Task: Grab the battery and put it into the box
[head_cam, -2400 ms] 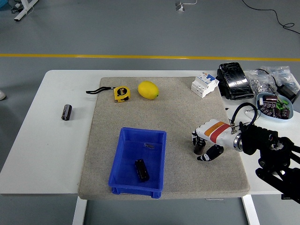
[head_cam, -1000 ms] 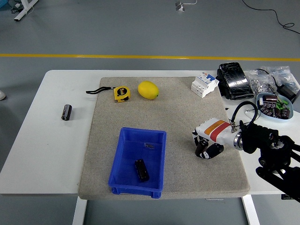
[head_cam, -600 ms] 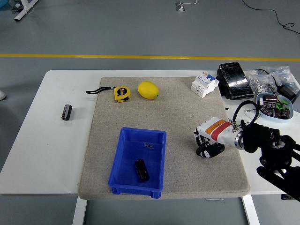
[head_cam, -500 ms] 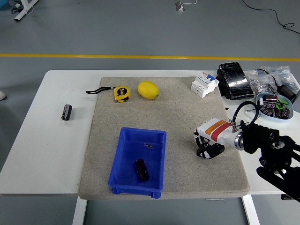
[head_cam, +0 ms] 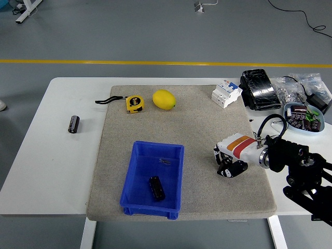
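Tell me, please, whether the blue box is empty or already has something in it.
Not empty. The blue box already holds a dark battery lying on its floor, plus a small item near its far wall, too small to identify.

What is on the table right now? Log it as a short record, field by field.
surface: white table with a grey mat
box: blue box on the mat, holding one battery
loose battery: on the bare table at the left
right hand: curled low over the mat right of the box, contents hidden
left hand: not in view
other items: tape measure, lemon, circuit breaker
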